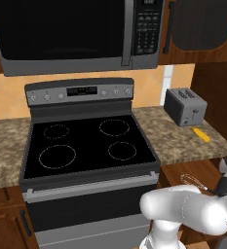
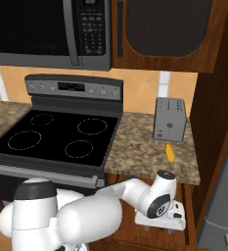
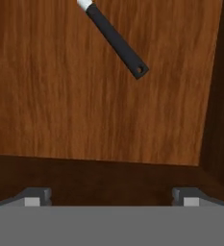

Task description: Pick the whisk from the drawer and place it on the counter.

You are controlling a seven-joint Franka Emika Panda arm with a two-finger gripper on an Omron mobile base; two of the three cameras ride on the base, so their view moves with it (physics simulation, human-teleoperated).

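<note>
The whisk (image 3: 117,42) lies flat on the wooden floor of the open drawer (image 3: 60,96), its black handle slanting across the top of the hand view with the hanging hole at the nearer end and a bit of white collar at the upper edge; in the left base view its wire head (image 1: 193,181) shows just beyond the arm's white elbow, inside the drawer below the bench (image 1: 183,141). The pincer (image 3: 111,198) hangs over the drawer with its two fingertips (image 3: 31,198) spread wide apart and nothing between them, well short of the handle and not touching it. A darker drawer wall runs along the right side of the hand view and another crosses just ahead of the fingertips. In the right base view the hand (image 2: 160,208) is lowered into the drawer space under the bench edge, beside the tall wooden side panel (image 2: 213,122). On the bench above stand a grey toaster (image 2: 170,119) and, just in front of it, a small yellow oblong object (image 2: 170,152). To the left lies the black stovetop (image 1: 85,143), with the microwave (image 1: 76,34) above.
</note>
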